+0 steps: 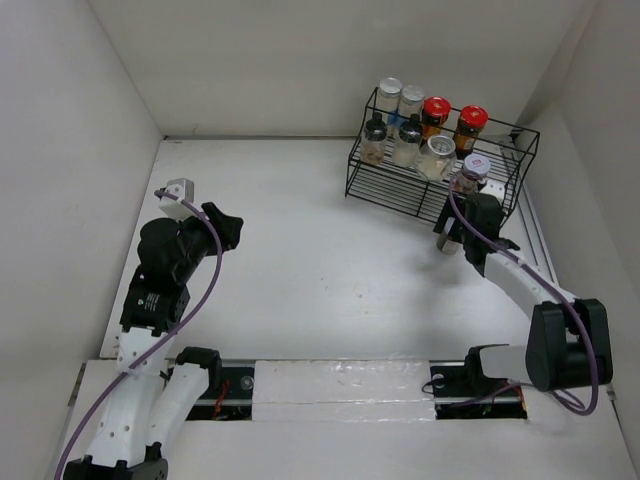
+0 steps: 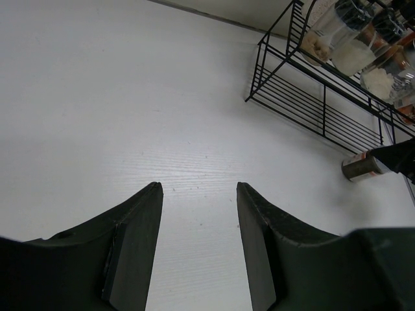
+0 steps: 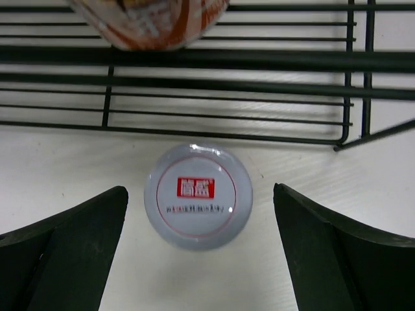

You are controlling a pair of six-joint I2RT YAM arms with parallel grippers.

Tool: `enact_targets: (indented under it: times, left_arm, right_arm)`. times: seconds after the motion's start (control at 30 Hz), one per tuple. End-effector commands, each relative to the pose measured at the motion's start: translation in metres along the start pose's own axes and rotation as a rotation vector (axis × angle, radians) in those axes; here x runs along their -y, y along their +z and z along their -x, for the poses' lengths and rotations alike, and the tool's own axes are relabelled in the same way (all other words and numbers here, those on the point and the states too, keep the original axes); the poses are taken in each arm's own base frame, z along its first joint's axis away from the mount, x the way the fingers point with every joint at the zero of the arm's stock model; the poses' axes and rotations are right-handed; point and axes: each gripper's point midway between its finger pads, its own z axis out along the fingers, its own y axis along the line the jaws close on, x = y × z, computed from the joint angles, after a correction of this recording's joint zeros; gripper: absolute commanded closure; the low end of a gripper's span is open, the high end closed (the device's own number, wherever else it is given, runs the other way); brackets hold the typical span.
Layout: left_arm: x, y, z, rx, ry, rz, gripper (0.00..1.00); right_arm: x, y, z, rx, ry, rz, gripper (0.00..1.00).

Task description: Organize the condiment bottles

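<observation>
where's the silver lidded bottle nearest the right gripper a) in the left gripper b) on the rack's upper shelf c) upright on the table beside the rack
c: the silver-lidded bottle stands lid up on the table just outside the rack, between the open fingers of the right gripper.

White table (image 1: 300,255) bears wire rack (image 1: 397,186) (jar (image 1: 472,168) beside).

Top view: fixed high at the near edge, looks down and forward over the whole table (image 1: 300,260), wire rack (image 1: 400,188) at far right. Left wrist: raised, well back, faces across the table toward the rack. Right wrist: very close, straight down on silver-lidded jar (image 3: 198,195) just beside rack. All three share rack and jar.
</observation>
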Motion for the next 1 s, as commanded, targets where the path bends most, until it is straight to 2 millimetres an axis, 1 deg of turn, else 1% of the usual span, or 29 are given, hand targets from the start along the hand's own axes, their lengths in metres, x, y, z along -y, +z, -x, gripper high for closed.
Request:
enact_targets:
  times: [0.0, 0.03, 0.07, 0.1, 0.17, 0.2, 0.27, 0.3, 0.33, 0.37, 0.4, 0.43, 0.47, 0.5, 0.53, 0.57, 0.6, 0.63, 0.67, 0.7, 0.73, 0.77, 0.83, 0.87, 0.9, 0.93, 0.97]
  left_arm:
    - [0.003, 0.000, 0.010, 0.044, 0.015, -0.019, 0.55]
    - [0.003, 0.000, 0.010, 0.044, 0.015, -0.019, 0.55]
    - [0.002, 0.001, 0.011, 0.047, 0.015, -0.011, 0.55]
    - [0.002, 0.001, 0.011, 0.047, 0.015, -0.011, 0.55]
    - [0.002, 0.001, 0.011, 0.047, 0.015, -0.011, 0.55]
    - [0.002, 0.001, 0.011, 0.047, 0.015, -0.011, 0.55]
    - [0.002, 0.001, 0.011, 0.047, 0.015, -0.011, 0.55]
    - [0.002, 0.001, 0.011, 0.047, 0.015, -0.011, 0.55]
    - [0.002, 0.001, 0.011, 0.047, 0.015, -0.011, 0.55]
    - [0.003, 0.000, 0.010, 0.044, 0.015, -0.019, 0.55]
    - [0.003, 0.000, 0.010, 0.044, 0.015, -0.019, 0.55]
    - [0.006, 0.000, 0.009, 0.040, 0.017, -0.027, 0.55]
    - [0.006, 0.000, 0.009, 0.040, 0.017, -0.027, 0.55]
    - [0.006, 0.000, 0.009, 0.040, 0.017, -0.027, 0.55]
    - [0.006, 0.000, 0.009, 0.040, 0.017, -0.027, 0.55]
    - [0.006, 0.000, 0.009, 0.040, 0.017, -0.027, 0.55]
    - [0.006, 0.000, 0.009, 0.040, 0.017, -0.027, 0.55]
    - [0.006, 0.000, 0.009, 0.040, 0.017, -0.027, 0.55]
    - [0.006, 0.000, 0.009, 0.040, 0.017, -0.027, 0.55]
    - [0.006, 0.000, 0.009, 0.040, 0.017, -0.027, 0.55]
    - [0.006, 0.000, 0.009, 0.040, 0.017, -0.027, 0.55]
    - [0.006, 0.000, 0.009, 0.040, 0.017, -0.027, 0.55]
    - [0.007, -0.002, 0.011, 0.048, 0.018, -0.031, 0.55]
    - [0.005, 0.001, 0.009, 0.039, 0.017, -0.027, 0.55]
    - [0.005, 0.001, 0.009, 0.039, 0.017, -0.027, 0.55]
    - [0.005, 0.001, 0.009, 0.039, 0.017, -0.027, 0.55]
    - [0.005, 0.001, 0.009, 0.039, 0.017, -0.027, 0.55]
  right_arm:
    - [-0.014, 0.012, 0.042, 0.085, 0.054, 0.039, 0.01]
    - [-0.018, 0.018, 0.038, 0.056, 0.047, 0.047, 0.01]
    - [-0.013, 0.022, 0.035, 0.044, 0.051, 0.042, 0.01]
    - [-0.016, 0.024, 0.037, 0.040, 0.051, 0.050, 0.02]
    - [-0.016, 0.030, 0.034, 0.022, 0.061, 0.050, 0.06]
    - [-0.019, 0.030, 0.039, 0.030, 0.064, 0.063, 0.11]
    - [-0.018, 0.031, 0.034, 0.013, 0.060, 0.057, 0.15]
    - [-0.014, 0.032, 0.029, 0.000, 0.071, 0.054, 0.26]
    - [-0.016, 0.032, 0.028, -0.003, 0.071, 0.064, 0.34]
    - [-0.015, 0.030, 0.026, -0.003, 0.071, 0.064, 0.39]
    - [-0.013, 0.027, 0.023, -0.005, 0.071, 0.064, 0.41]
    - [-0.016, 0.023, 0.020, -0.005, 0.065, 0.073, 0.47]
    - [-0.023, 0.018, 0.017, -0.007, 0.056, 0.099, 0.47]
    - [-0.025, 0.014, 0.009, -0.017, 0.048, 0.106, 0.48]
    - [-0.030, 0.004, 0.017, 0.015, 0.050, 0.129, 0.51]
    - [-0.033, -0.003, 0.021, 0.028, 0.048, 0.142, 0.51]
    - [-0.034, -0.011, 0.019, 0.025, 0.043, 0.151, 0.51]
    - [-0.036, -0.029, 0.039, 0.090, 0.058, 0.175, 0.51]
    - [-0.037, -0.039, 0.051, 0.133, 0.069, 0.191, 0.52]
    - [-0.041, -0.051, 0.058, 0.159, 0.071, 0.219, 0.52]
    - [-0.044, -0.066, 0.080, 0.214, 0.084, 0.239, 0.52]
    - [-0.045, -0.089, 0.102, 0.282, 0.091, 0.262, 0.52]
    - [-0.036, -0.109, 0.126, 0.337, 0.112, 0.236, 0.52]
    - [-0.032, -0.128, 0.153, 0.410, 0.122, 0.236, 0.52]
    - [-0.029, -0.134, 0.165, 0.440, 0.133, 0.227, 0.52]
    - [-0.020, -0.138, 0.176, 0.464, 0.135, 0.196, 0.52]
    - [-0.017, -0.152, 0.196, 0.506, 0.149, 0.193, 0.52]
